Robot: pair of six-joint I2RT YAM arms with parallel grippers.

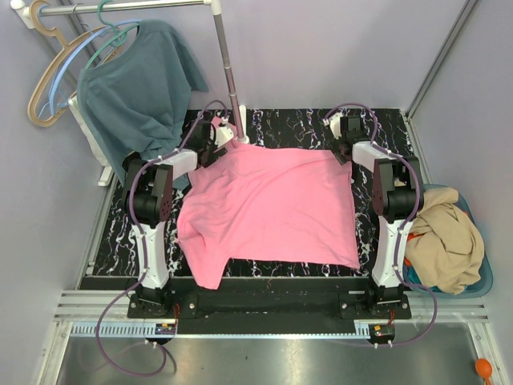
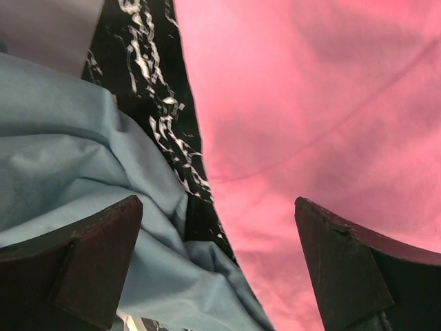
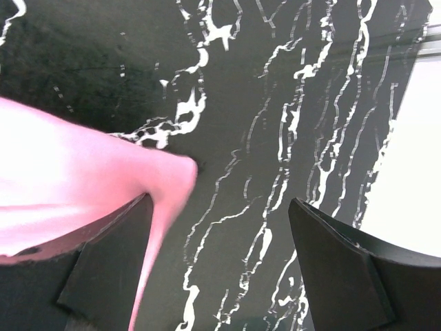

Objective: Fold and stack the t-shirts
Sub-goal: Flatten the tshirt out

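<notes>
The pink t-shirt (image 1: 268, 204) lies spread mid-frame on the desk (image 1: 296, 128). At its upper corners both claws gape wide: the left claw (image 2: 220, 272) straddles the teal shirt (image 2: 62, 152) too and may pinch it; the right claw (image 3: 220, 269) could miss its corner.

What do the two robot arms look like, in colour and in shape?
The left arm and right arm have white shells with black joints. Thin purple cables loop out from each base. The jaws are dark, matte, wedge-shaped plates.
</notes>
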